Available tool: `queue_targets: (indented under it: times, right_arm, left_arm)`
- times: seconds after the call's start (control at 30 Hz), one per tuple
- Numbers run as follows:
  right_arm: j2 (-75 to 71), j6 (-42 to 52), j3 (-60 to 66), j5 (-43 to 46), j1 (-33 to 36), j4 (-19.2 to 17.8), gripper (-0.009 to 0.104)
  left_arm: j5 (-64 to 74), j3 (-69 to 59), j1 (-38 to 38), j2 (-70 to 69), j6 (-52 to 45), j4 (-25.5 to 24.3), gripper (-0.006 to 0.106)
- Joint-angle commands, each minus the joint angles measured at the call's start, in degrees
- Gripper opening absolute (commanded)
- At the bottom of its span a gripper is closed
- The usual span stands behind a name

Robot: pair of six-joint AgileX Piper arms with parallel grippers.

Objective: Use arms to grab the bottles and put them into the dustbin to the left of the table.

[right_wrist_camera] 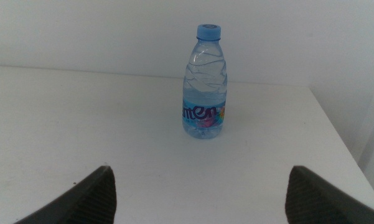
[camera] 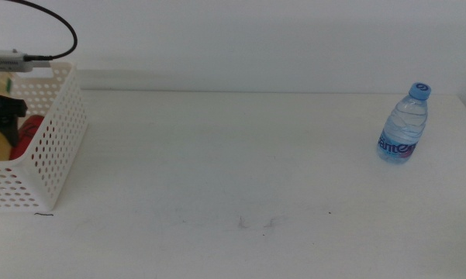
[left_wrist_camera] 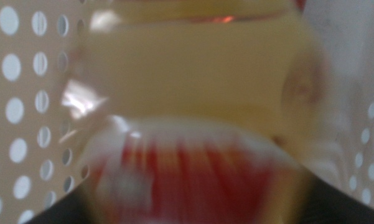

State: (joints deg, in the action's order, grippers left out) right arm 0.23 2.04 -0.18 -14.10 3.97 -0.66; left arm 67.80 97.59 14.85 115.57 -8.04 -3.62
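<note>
Left claw [camera: 1,116] down inside the dustbin [camera: 58,147], yellow bottle [left_wrist_camera: 193,81] right against it, grip state unclear; right claw [right_wrist_camera: 199,199] spread wide, water bottle [right_wrist_camera: 205,84] straight ahead on table [camera: 217,155]: approach level, clamp mid-body

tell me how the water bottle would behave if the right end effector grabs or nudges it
The water bottle stands upright and apart from everything, taller than it is wide, so a nudge near the cap would probably tip it and it could then roll. Its clear ribbed wall looks thin, so it may flex under a squeeze. It seems nearly full, so likely heavy for its size. The right end effector is open, facing it.
</note>
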Motion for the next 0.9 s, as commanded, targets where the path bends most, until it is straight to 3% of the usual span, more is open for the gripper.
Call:
queue_targets:
  times: [0.0, 0.03, 0.3, 0.4, 0.47, 0.67, 0.87]
  right_arm:
    - [-0.2, 0.3, 0.2, 0.4, -0.4, -0.3, 0.088]
    - [-0.2, 0.3, 0.2, 0.4, -0.4, -0.3, 0.088]
    - [-0.2, 0.3, 0.2, 0.4, -0.4, -0.3, 0.088]
    - [-0.2, 0.3, 0.2, 0.4, -0.4, -0.3, 0.088]
    - [-0.2, 0.3, 0.2, 0.4, -0.4, -0.3, 0.088]
    - [-0.2, 0.3, 0.2, 0.4, -0.4, -0.3, 0.088]
    - [-0.2, 0.3, 0.2, 0.4, -0.4, -0.3, 0.088]
  left_arm:
    - [-1.6, 0.8, -0.1, -1.0, 0.8, 0.3, 0.086]
    - [-1.7, 0.8, -0.1, -1.4, 1.5, 0.5, 0.094]
    - [-0.1, -0.1, -7.0, -14.1, 4.7, -2.1, 0.094]
    - [-3.7, -3.3, -12.2, -23.5, 5.4, -0.4, 0.094]
    - [-8.8, -7.6, -16.4, -31.3, 3.0, 4.7, 0.094]
    - [-19.0, -22.3, -28.3, -51.6, -15.0, 27.1, 0.094]
    - [-24.3, -27.2, -35.8, -61.1, -17.7, 28.3, 0.094]
